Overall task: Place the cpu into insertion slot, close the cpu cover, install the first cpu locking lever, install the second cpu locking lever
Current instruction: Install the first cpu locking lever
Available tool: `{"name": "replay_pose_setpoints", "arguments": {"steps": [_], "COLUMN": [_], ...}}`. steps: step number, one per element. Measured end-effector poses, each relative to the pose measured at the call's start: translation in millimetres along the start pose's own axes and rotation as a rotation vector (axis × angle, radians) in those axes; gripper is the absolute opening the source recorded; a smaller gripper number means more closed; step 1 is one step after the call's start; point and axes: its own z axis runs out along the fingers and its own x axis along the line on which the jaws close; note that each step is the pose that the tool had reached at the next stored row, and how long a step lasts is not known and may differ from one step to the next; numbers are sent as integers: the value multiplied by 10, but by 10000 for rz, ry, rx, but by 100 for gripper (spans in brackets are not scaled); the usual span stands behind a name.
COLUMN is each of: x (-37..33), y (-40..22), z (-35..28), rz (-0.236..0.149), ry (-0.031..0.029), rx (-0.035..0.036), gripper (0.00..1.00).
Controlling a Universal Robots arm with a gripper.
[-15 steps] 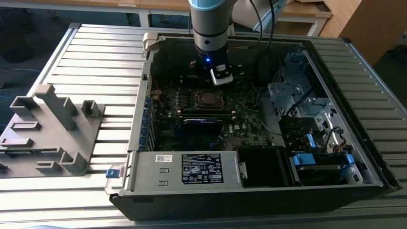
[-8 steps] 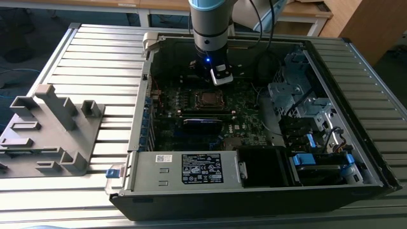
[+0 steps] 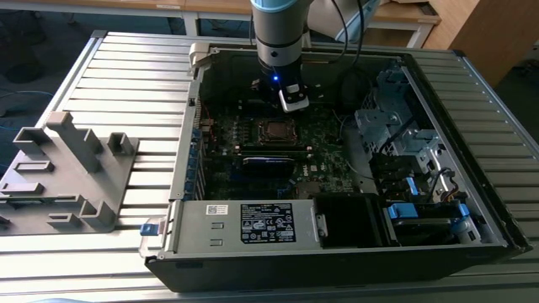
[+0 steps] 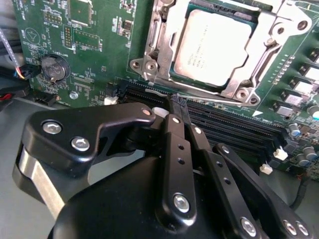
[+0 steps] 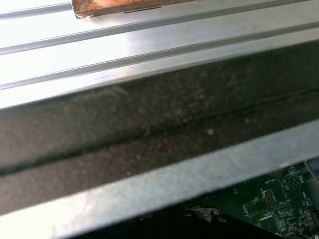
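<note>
Table (image 3: 126, 76) is ribbed bare metal, pale grey, w/ an open black computer case (image 3: 252, 271) lying on its side on it. Grey plastic fixture (image 3: 63, 170) sits on the table at the exterior view's left, apart from the case. Wooden furniture (image 3: 471, 25) stands behind, toward the exterior view's right. The first wrist view shows table ribs, the case's dark wall & a corner of green board (image 5: 269, 204).

Arm (image 3: 276, 31) comes down into the case from the far side. The gripper (image 3: 293, 104) hangs over the board just behind the socket area. Silver power supply (image 3: 244, 224) fills the near edge of the case.

In the second wrist view the cpu (image 4: 212, 47) sits in its socket: flat square, dull silver-grey top w/ faint print. The cpu cover (image 4: 159, 40), a silvery frame, lies flat around it, its edges overlapping the chip's rim. Can't tell how the levers stand.

Gripper (image 4: 178, 102): black jaws brought narrow, tips together, nothing seen between them. The tips are above the dark memory slots (image 4: 229, 127), just beside the socket, not touching the cpu. Coin battery (image 4: 52, 67) is off to one side on the board.
</note>
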Motion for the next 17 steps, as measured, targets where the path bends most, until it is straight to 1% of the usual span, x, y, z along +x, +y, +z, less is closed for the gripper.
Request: {"name": "replay_pose_setpoints", "arguments": {"steps": [4,6,12,17], "x": [1,3,7,9], "y": [0,-1,-3,-11], "z": [1,3,4,7], "rz": [-21,-27,-30,-34], "ry": [-118,-149,-159,-181], "rx": [-31,-41,-45,-53], "gripper": [11,11,11,11]}}
